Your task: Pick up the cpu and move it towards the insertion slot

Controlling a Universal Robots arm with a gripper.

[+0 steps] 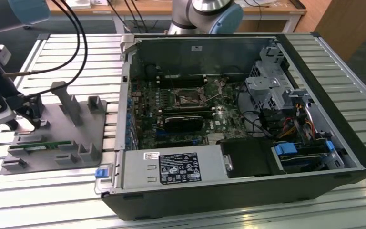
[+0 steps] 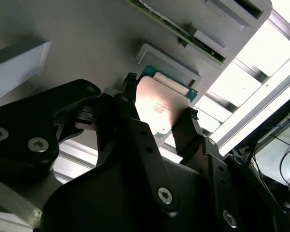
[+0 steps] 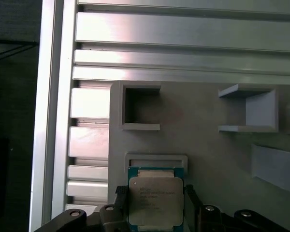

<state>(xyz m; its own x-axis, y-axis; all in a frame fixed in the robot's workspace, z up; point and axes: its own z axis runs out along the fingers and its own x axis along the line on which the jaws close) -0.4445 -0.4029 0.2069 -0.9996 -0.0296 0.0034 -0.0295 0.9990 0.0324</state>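
Tool clamped on the cpu by two opposite edges, low in its nest near the fixture plate edge. Skinny grip tbh: could tilt, slip out, or snag the grey stop on the way up.

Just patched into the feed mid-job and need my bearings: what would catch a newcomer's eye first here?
The big open black computer case dominates the exterior view's right, with the small square silver-framed insertion slot inside. At that view's left the black end effector stands over the grey fixture plate; both wrist views show it closed on the small flat silvery square cpu.
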